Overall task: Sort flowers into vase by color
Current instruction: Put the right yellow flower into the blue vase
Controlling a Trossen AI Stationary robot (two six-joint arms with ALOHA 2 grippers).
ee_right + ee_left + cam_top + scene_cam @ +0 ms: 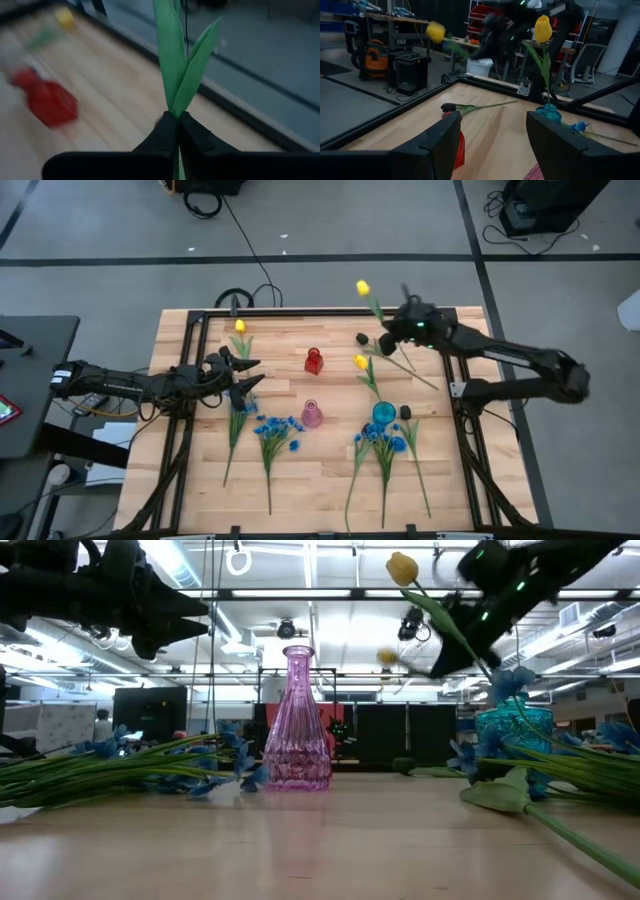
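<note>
My right gripper (390, 328) is raised over the table's far right and shut on a yellow tulip (362, 287). The tulip's bud also shows in the low view (402, 568). A second yellow tulip (360, 361) stands in the blue vase (383, 413). A third yellow tulip (240, 326) lies at the far left. A dark tulip (362, 337) lies on the table near the red vase (314, 361). The pink vase (311, 415) stands mid-table. Blue blossom bunches (275, 427) (382, 442) lie toward the near edge. My left gripper (247, 374) hovers open and empty, left of the red vase. My right gripper pinches the yellow tulip's green stem (175, 114) between its two shut fingers, right where the two long leaves spring from it. The tulip is lifted clear of the table. It is tilted, with its bud (362, 287) up and toward the far edge.
A black frame (300, 311) runs round the wooden table top. A dark bud (405, 412) lies beside the blue vase. More blue blossoms (240, 405) lie just near of my left gripper. Bare wood (320, 480) lies between the bunches at the near edge.
</note>
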